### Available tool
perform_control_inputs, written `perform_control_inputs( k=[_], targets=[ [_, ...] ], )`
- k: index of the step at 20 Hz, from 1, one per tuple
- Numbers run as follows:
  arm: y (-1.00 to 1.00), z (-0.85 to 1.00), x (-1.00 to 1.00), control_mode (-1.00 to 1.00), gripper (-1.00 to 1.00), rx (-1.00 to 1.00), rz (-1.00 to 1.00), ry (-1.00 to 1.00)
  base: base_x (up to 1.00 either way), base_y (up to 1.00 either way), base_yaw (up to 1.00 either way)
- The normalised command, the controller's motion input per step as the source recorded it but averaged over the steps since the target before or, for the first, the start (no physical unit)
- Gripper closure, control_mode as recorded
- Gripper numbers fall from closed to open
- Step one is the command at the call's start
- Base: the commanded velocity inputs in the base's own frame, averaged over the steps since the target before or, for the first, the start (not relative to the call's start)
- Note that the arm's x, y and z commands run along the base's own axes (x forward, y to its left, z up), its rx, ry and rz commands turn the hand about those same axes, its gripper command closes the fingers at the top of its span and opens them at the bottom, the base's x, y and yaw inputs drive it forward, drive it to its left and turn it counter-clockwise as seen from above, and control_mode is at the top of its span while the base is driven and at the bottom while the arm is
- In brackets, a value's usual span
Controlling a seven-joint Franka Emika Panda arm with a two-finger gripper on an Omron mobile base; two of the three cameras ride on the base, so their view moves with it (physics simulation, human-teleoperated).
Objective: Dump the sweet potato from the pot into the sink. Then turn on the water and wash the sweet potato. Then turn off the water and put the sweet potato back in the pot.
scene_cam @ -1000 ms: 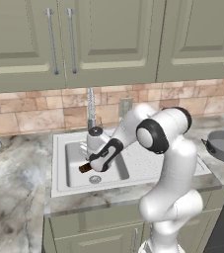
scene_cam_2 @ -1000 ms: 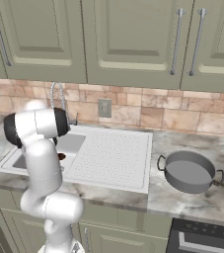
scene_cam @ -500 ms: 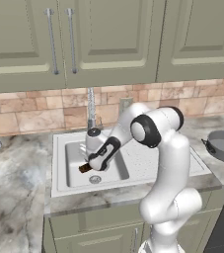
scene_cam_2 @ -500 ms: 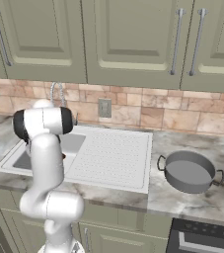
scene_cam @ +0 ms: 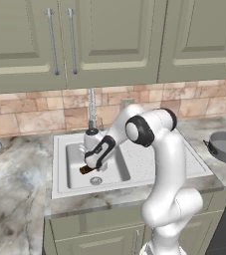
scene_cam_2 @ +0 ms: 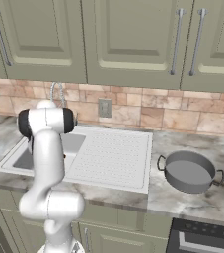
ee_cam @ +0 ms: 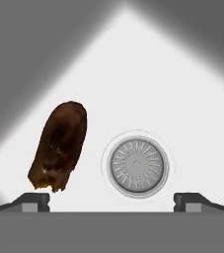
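Moved a little leftward over the basin since a second ago, elbow swung leftward in the left base view; base, pot and sweet potato unmoved.

Sweet potato [ee_cam: 58, 147]: dark brown, oblong, lying on the pale floor of the sink [scene_cam: 70, 160], just beside the round metal drain [ee_cam: 136, 164] and apart from it. In the hand view, near end just above one finger tip [ee_cam: 33, 200], not between the two tips. Seen in the left base view as a dark lump [scene_cam: 86, 170] under the hand, next to the drain [scene_cam: 96, 181].

Gripper [ee_cam: 111, 201]: jaws spread wide, holding nothing, poised low over the basin floor with the drain between the tips. Contact with the sweet potato: cannot tell.

Faucet [scene_cam: 91, 110]: spring-coil neck rising behind the basin, no stream visible.

Dotted drainboard [scene_cam_2: 112, 154] to the right of the basin.

Pot [scene_cam_2: 188, 171]: upright on the marble counter [scene_cam_2: 222, 148], well apart from the sink, right of the drainboard, lighter grey inside.
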Motion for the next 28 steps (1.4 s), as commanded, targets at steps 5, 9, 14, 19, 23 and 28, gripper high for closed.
perform_control_inputs(
  k=[5,9,14,19,23,28],
  targets=[
    [0.13,-0.24,0.21,-1.0,-1.0,0.0,-0.01,0.04,0.0,0.0,0.0],
    [0.13,-0.26,0.19,-1.0,-1.0,0.0,0.0,0.02,0.0,0.0,0.0],
    [0.08,-0.28,0.15,-1.0,-1.0,0.0,-0.01,0.0,0.0,0.0,0.0],
    [0.01,-0.26,0.12,-1.0,-1.0,0.0,-0.02,0.0,0.0,0.0,0.0],
    [0.01,-0.28,0.14,-1.0,-1.0,0.0,-0.02,0.0,0.0,0.0,0.0],
    [0.01,-0.27,0.16,-1.0,-1.0,0.0,-0.01,0.0,0.0,0.0,0.0]
  ],
)
